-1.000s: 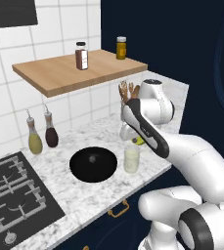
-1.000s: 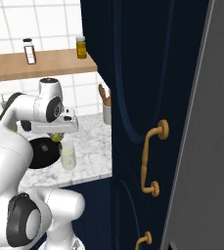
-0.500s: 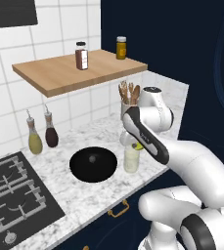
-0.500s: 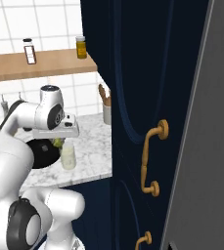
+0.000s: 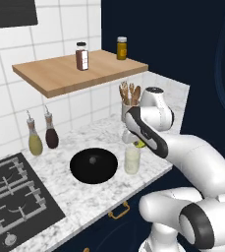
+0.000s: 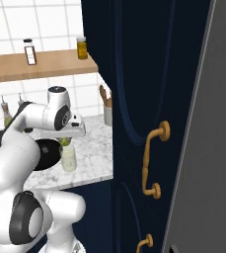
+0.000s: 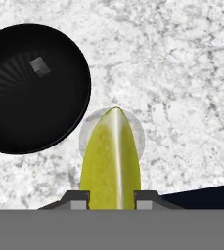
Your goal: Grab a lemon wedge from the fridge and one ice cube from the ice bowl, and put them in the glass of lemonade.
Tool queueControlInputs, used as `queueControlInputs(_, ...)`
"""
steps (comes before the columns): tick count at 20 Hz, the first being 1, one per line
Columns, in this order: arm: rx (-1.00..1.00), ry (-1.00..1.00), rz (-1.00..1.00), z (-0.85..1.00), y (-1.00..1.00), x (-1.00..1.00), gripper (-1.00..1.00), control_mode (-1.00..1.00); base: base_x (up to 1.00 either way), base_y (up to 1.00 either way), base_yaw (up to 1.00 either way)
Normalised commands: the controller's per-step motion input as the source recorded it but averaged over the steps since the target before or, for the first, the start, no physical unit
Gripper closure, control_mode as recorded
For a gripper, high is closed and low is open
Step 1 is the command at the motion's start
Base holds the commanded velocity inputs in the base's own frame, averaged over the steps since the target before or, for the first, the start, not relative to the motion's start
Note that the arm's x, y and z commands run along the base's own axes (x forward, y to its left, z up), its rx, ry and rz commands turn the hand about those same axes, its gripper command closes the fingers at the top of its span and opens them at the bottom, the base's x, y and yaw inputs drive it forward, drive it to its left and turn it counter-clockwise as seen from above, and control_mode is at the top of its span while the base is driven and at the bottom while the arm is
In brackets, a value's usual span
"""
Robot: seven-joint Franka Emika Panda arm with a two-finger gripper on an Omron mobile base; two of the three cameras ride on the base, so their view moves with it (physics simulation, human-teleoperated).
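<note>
My gripper (image 7: 111,201) is shut on the lemon wedge (image 7: 111,156), a yellow-green sliver between the two fingertips. It hangs right over the glass of lemonade (image 7: 140,133), whose round rim shows behind the wedge. From the left base view, the gripper (image 5: 139,141) holds the wedge (image 5: 141,144) just above the glass (image 5: 132,160). The black ice bowl (image 7: 15,112) lies beside the glass with one ice cube (image 7: 39,66) in it. The bowl (image 5: 93,166) sits left of the glass on the marble counter. A grey fridge panel (image 6: 206,148) stands at the right.
Navy cabinet doors with gold handles (image 6: 151,158) stand right of the counter. A cup of wooden utensils (image 5: 128,101) is behind the hand. Two bottles (image 5: 41,138) stand by the wall, a wooden shelf (image 5: 79,71) hangs above, and the stove (image 5: 11,197) is at the left.
The hand has sunk a little toward the glass, with the lemon wedge still held between the fingers. Bowl and glass have not moved.
</note>
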Motion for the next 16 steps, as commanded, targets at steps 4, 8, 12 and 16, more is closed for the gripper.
queueControlInputs(4, 0.02, 0.0, 0.0, -0.13, -0.11, 0.1, 1.0, -1.0, 0.0, 0.0, 0.0)
queueControlInputs(8, 0.01, -0.05, 0.0, -0.36, 0.0, 0.06, 1.0, -1.0, 0.0, 0.0, 0.0)
queueControlInputs(12, 0.0, -0.07, 0.0, -0.19, 0.0, 0.0, 1.0, -1.0, 0.0, 0.0, 0.0)
queueControlInputs(16, 0.0, -0.12, 0.0, 0.0, 0.13, 0.08, 1.0, -1.0, 0.0, 0.0, 0.0)
